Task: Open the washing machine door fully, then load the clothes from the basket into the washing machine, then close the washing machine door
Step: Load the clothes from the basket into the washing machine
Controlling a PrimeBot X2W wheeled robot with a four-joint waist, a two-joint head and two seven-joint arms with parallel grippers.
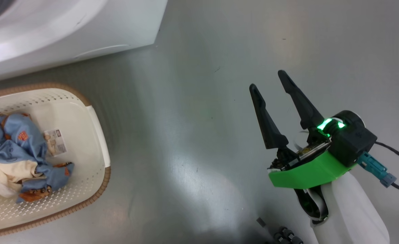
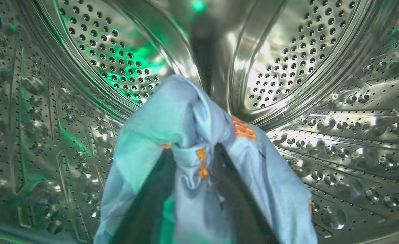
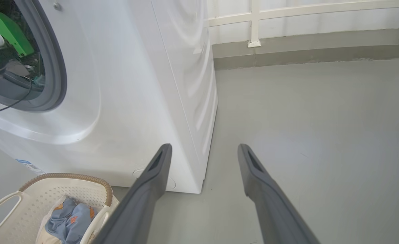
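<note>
Because the blue cloth [image 2: 186, 112] drapes over the left gripper [image 2: 193, 150] inside the steel drum [image 2: 321, 67], its blurred dark fingers [image 2: 145, 210] lie half buried at 6 o'clock; whether they pinch it or just carry it cannot be told. The head view cuts the basket [image 1: 98, 122] off at 8 o'clock, more clothes [image 1: 23, 142] heaped in it, the washing machine [image 1: 84, 27] at 11. The right gripper [image 1: 268, 79], at 4 o'clock, stands spread and empty. Its wrist view adds the left arm's green bracket [image 3: 6, 30] inside the machine's mouth at 10 o'clock.
</note>
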